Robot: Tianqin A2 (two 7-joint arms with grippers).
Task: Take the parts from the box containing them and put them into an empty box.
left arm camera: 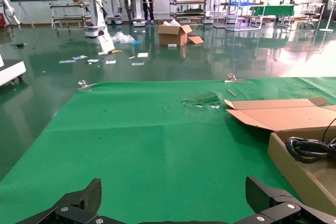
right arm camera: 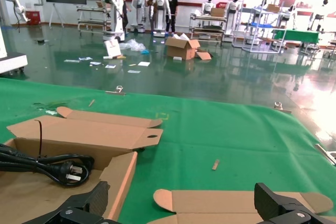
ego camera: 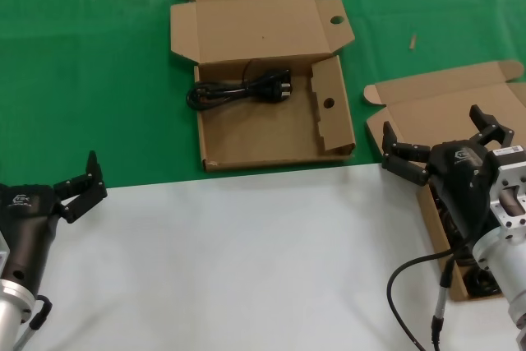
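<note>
A green mat (ego camera: 82, 80) covered the far part of the table, with a white sheet (ego camera: 238, 260) along the near edge. A holed box (ego camera: 271, 133) lay open at the mat's middle, one coiled cable (ego camera: 240, 91) resting against its far wall. A plain box (ego camera: 460, 108) sat at the right edge, its contents mostly hidden by the arm. The right gripper (ego camera: 444, 141) hovered over that box, fingers spread wide and empty. The left gripper (ego camera: 80, 187) hung near the left edge over the sheet, also spread and empty.
</note>
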